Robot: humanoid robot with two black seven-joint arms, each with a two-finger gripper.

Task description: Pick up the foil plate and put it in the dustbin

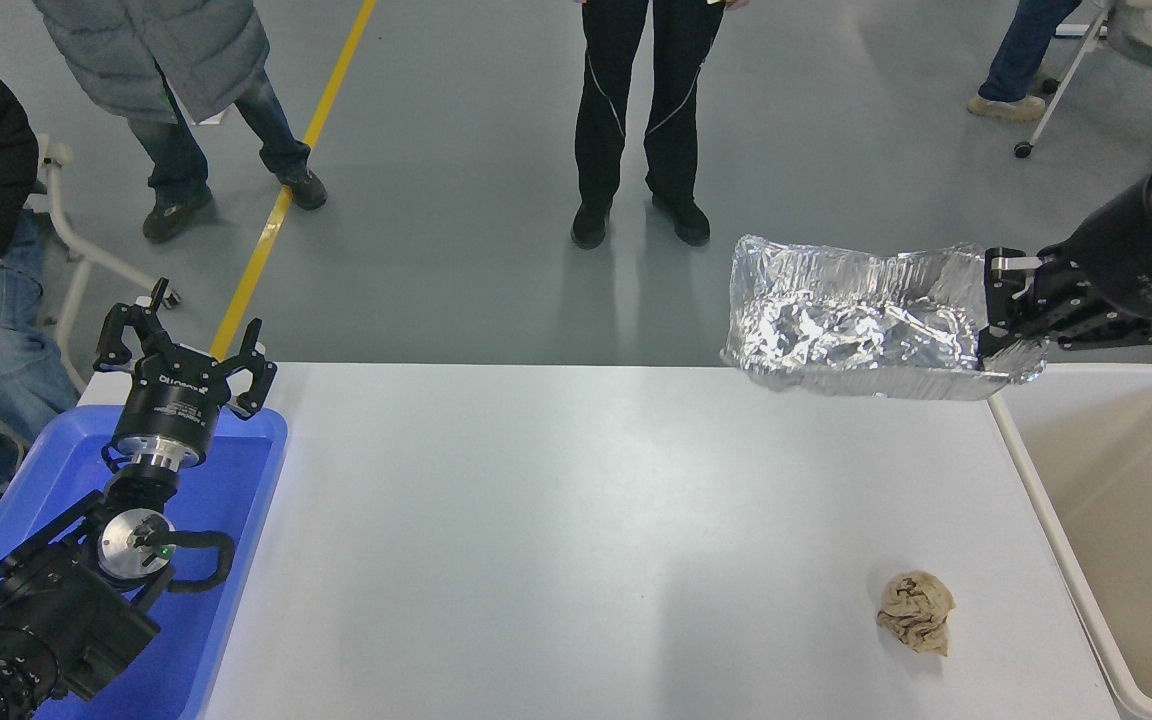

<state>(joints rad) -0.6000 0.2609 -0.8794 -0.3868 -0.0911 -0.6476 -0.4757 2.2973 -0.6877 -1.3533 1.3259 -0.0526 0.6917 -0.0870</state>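
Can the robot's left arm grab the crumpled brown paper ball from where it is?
Probably not easily. The left gripper sits open over the blue tray, and the paper ball lies far across the table, though nothing blocks the way.

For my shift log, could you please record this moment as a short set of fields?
held item: shiny silver rectangular foil plate, lifted clear of the white table
right gripper: fingers shut on the plate's right rim
left gripper: open, parked over the blue plastic tray
target: beige-white plastic dustbin, at the table's right end; plate not yet inside
other: small tan paper wad on the table
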